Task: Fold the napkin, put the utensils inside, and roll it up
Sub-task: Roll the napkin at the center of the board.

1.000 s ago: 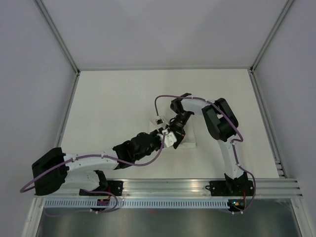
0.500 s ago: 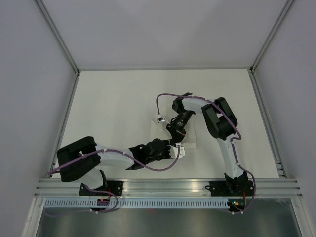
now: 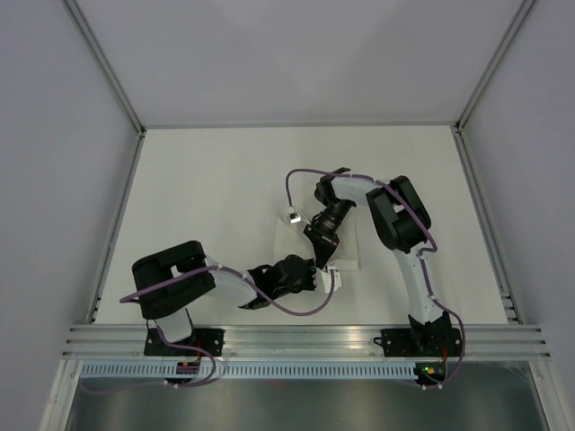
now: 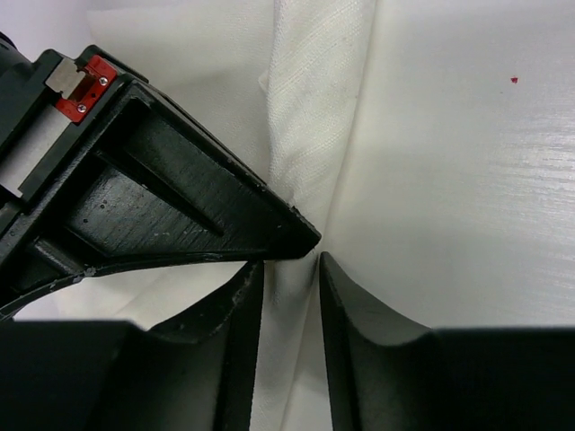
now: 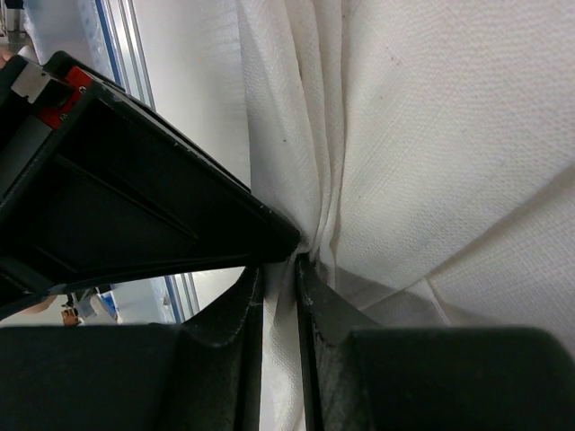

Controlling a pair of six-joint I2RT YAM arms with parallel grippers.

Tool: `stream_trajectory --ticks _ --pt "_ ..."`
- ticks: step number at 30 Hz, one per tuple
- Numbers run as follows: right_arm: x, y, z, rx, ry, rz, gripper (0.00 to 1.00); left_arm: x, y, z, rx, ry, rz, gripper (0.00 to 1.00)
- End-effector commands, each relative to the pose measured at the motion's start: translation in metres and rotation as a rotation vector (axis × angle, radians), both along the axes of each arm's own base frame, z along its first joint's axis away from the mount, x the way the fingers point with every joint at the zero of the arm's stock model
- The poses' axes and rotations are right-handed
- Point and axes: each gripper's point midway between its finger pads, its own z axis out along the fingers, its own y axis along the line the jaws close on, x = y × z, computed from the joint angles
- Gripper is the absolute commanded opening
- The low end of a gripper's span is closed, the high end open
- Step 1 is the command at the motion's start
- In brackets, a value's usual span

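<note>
The napkin (image 3: 286, 239) lies as a small folded white bundle at mid-table, bunched into long pleats where the grippers meet it. My left gripper (image 3: 325, 274) reaches in from the near left. In the left wrist view, the left gripper (image 4: 289, 271) is closing on a narrow fold of the napkin (image 4: 316, 108). My right gripper (image 3: 323, 253) comes down from the far right onto the same bundle. In the right wrist view, the right gripper (image 5: 280, 271) is shut on a pleat of the napkin (image 5: 422, 135). The utensils are hidden.
The two grippers sit almost touching over the napkin. A black wedge-shaped gripper part with a red tag (image 4: 85, 76) fills the upper left of both wrist views. The aluminium rail (image 3: 305, 339) runs along the near edge, and grey walls enclose the white table (image 3: 198, 180).
The left arm folded back toward the near edge, and its gripper came down onto the napkin, further right and nearer. The right gripper stayed in place, still holding the cloth.
</note>
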Motion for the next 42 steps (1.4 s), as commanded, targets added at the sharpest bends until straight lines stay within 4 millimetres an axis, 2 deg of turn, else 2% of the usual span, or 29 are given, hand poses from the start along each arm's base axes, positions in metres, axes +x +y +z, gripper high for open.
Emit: stream_trajectory --ticks 1,7,12,15,16,17,19,20,22,23,28,30,32,33,34,36,38,39,40,42 --pt "0.031 -0.021 -0.052 -0.067 -0.179 0.09 0.04 0.002 -0.006 -0.005 0.022 -0.006 -0.036 0.35" --pt "0.032 -0.022 -0.051 -0.059 -0.17 0.086 0.04 -0.006 0.0 -0.024 0.083 0.07 -0.057 0.2" --pt "0.033 -0.022 -0.049 -0.054 -0.174 0.087 0.06 -0.011 -0.005 -0.024 0.085 0.155 -0.074 0.06" --pt "0.036 -0.021 -0.043 -0.038 -0.19 0.07 0.16 -0.015 -0.007 -0.023 0.088 0.254 -0.079 0.02" --pt "0.039 -0.02 -0.038 -0.027 -0.204 0.06 0.26 -0.014 -0.005 -0.022 0.078 0.294 -0.063 0.02" --pt "0.04 -0.019 -0.035 -0.018 -0.212 0.053 0.31 -0.016 -0.01 -0.017 0.057 0.324 -0.081 0.02" --pt "0.045 -0.018 -0.024 -0.001 -0.24 0.028 0.42 -0.016 -0.007 -0.014 0.041 0.381 -0.064 0.02" --pt "0.048 -0.016 -0.019 0.014 -0.252 0.016 0.45 -0.017 -0.013 -0.008 0.022 0.409 -0.084 0.02" --pt "0.052 -0.015 -0.011 0.023 -0.265 -0.021 0.52 -0.017 -0.009 -0.009 0.027 0.466 -0.07 0.02" --pt "0.059 -0.013 -0.001 0.047 -0.291 -0.047 0.53 -0.018 -0.013 -0.005 0.016 0.491 -0.089 0.02" --pt "0.081 -0.017 0.023 0.084 -0.335 -0.175 0.56 -0.017 -0.009 0.0 -0.03 0.593 -0.083 0.02" --pt "0.097 -0.022 0.037 0.106 -0.372 -0.256 0.56 -0.019 -0.009 0.001 -0.052 0.645 -0.092 0.02" --pt "0.113 -0.032 0.05 0.131 -0.407 -0.349 0.56 -0.017 -0.008 0.002 -0.069 0.692 -0.094 0.02" --pt "0.114 -0.036 0.052 0.143 -0.405 -0.376 0.56 -0.017 -0.007 0.0 -0.073 0.72 -0.083 0.02" --pt "0.127 -0.046 0.063 0.169 -0.453 -0.418 0.55 -0.016 -0.008 0.003 -0.089 0.759 -0.097 0.02" --pt "0.127 -0.057 0.065 0.18 -0.467 -0.463 0.56 -0.017 -0.006 -0.001 -0.102 0.832 -0.09 0.02" --pt "0.136 -0.068 0.081 0.211 -0.562 -0.491 0.56 -0.013 -0.005 0.001 -0.123 0.893 -0.095 0.02" --pt "0.128 -0.073 0.076 0.206 -0.569 -0.489 0.56 -0.011 -0.002 -0.002 -0.133 0.932 -0.081 0.02" --pt "0.128 -0.077 0.089 0.226 -0.633 -0.48 0.56 -0.012 -0.004 -0.001 -0.147 0.965 -0.101 0.02" --pt "0.111 -0.08 0.096 0.254 -0.703 -0.441 0.57 -0.01 0.001 -0.01 -0.146 1.031 -0.08 0.02"
